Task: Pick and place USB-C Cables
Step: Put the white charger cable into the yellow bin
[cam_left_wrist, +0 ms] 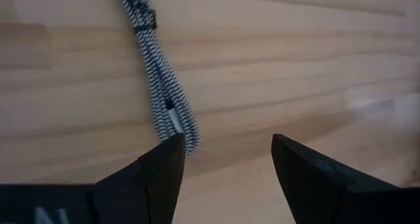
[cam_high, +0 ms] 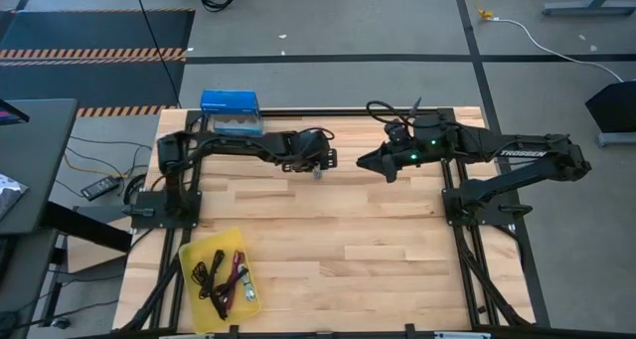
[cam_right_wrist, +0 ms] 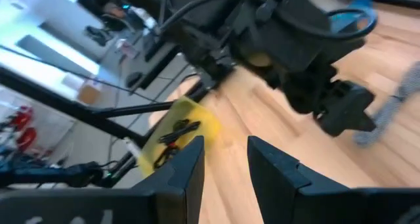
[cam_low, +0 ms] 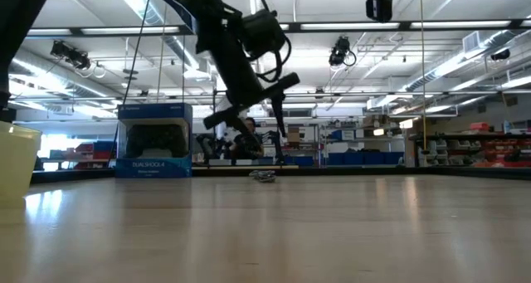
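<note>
- We find one grey braided cable lying flat on the bare table, near the far edge at mid-width, folded into a slim bundle with a dark tie near one end.
- We find the remaining cables, black ones and red or magenta touches, heaped in the yellow tray at the near left corner.

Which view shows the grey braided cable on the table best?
The left wrist view: the grey braided cable runs down from the top edge beside the open left gripper. The high and low views show a speck; the right wrist view a blurred end.
</note>
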